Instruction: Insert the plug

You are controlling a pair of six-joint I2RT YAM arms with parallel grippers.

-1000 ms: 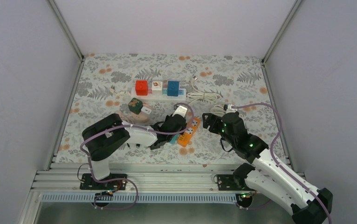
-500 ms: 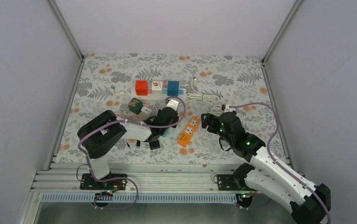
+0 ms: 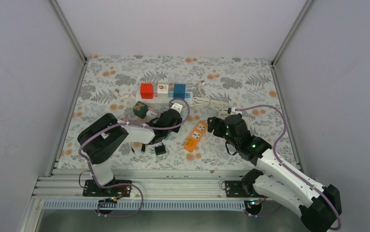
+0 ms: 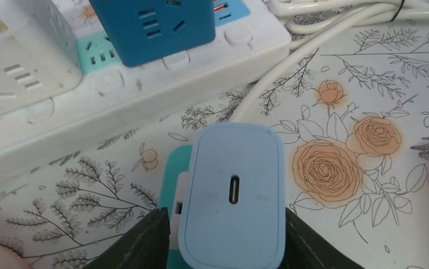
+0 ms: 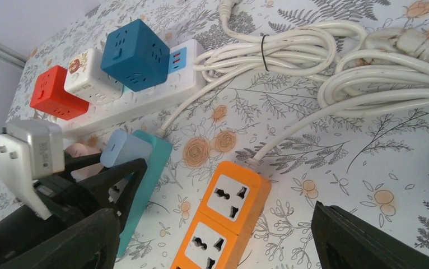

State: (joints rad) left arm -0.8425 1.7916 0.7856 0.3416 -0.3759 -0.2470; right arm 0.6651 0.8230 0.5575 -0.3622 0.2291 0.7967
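The left hand is opening around the pale blue plug. Its USB port faces up and its prongs are hidden, and a teal power strip lies under it. Just ahead of the hand lies the white power strip with its blue cube. Off to the hand's right is the orange power strip, over which the right hand hangs spread and empty. So the release looks under way. Letting go of the plug fully and drawing the hand back remain, and which socket is meant is unclear.
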